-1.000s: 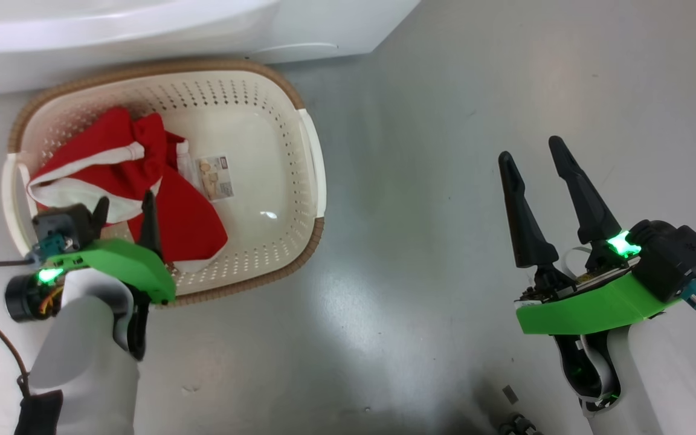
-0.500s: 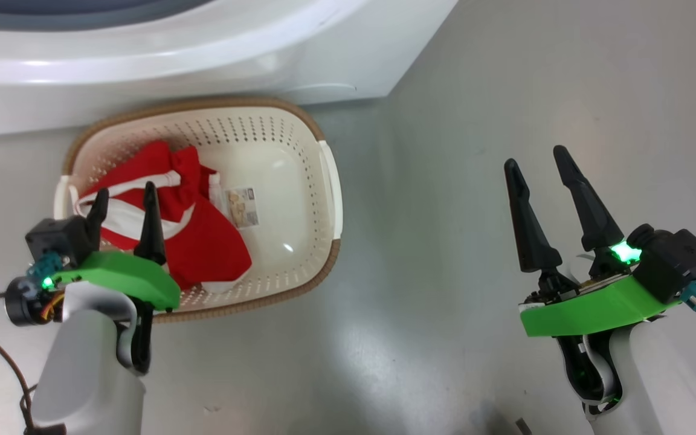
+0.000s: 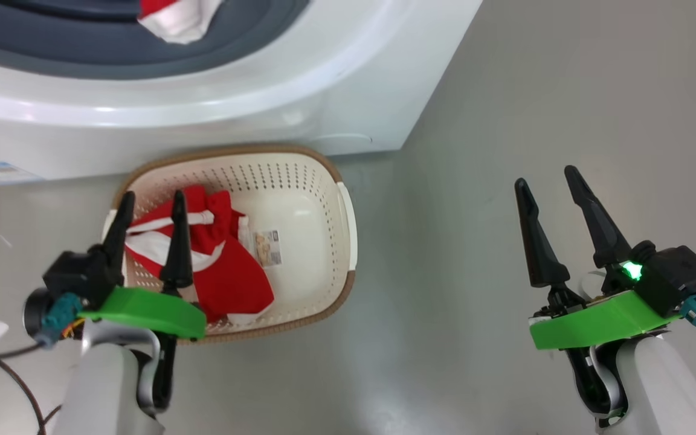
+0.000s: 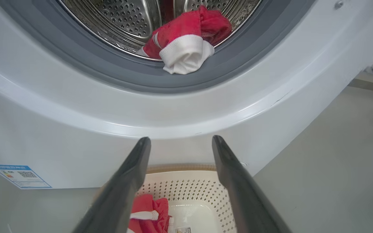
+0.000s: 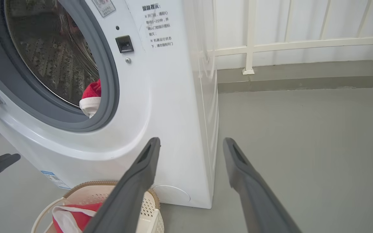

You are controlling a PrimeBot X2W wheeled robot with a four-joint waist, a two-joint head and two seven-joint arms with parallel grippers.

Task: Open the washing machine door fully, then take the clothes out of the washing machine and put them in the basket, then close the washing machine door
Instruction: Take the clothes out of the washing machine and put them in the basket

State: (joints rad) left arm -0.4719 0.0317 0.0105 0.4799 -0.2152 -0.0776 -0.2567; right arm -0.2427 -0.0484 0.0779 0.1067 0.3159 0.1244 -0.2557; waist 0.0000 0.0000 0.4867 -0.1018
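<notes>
**Operator:** How is the left arm posing?

**Technician:** The pale left forearm (image 3: 106,386) is rising from the lower left of the head view. The left gripper (image 3: 152,198) is hovering over the near-left part of the small cream-white perforated plastic basket (image 3: 346,220) with the brown woven-look rim. Its two long dark fingers (image 4: 121,187) are standing spread apart, gripping nothing. In the left wrist view they are pointing at the front of the big white front-loading washing machine (image 4: 76,129), below its drum mouth.

**Operator:** And the right arm?

**Technician:** The right gripper (image 3: 545,176) is hanging over the bare grey floor (image 3: 535,90), well apart from the basket, on its right. Its fingers (image 5: 134,181) are also standing wide and empty. In the right wrist view they are pointing toward the machine's right front corner.

**Operator:** Where are the clothes lying?

**Technician:** One soft red fabric garment (image 3: 227,284) with white panels is lying in the left half of the basket, beside the paper label (image 3: 267,248) on its floor. A second red garment (image 4: 186,45) with a white cuff is resting at the lip of the perforated steel drum (image 4: 125,16), and the cuff is draping onto the grey rubber ring (image 4: 108,72).

**Operator:** And the basket?

**Technician:** It is sitting on the floor just beside the machine's front, below the uncovered drum mouth. A small blue label (image 4: 19,175) is showing low on that front.
</notes>
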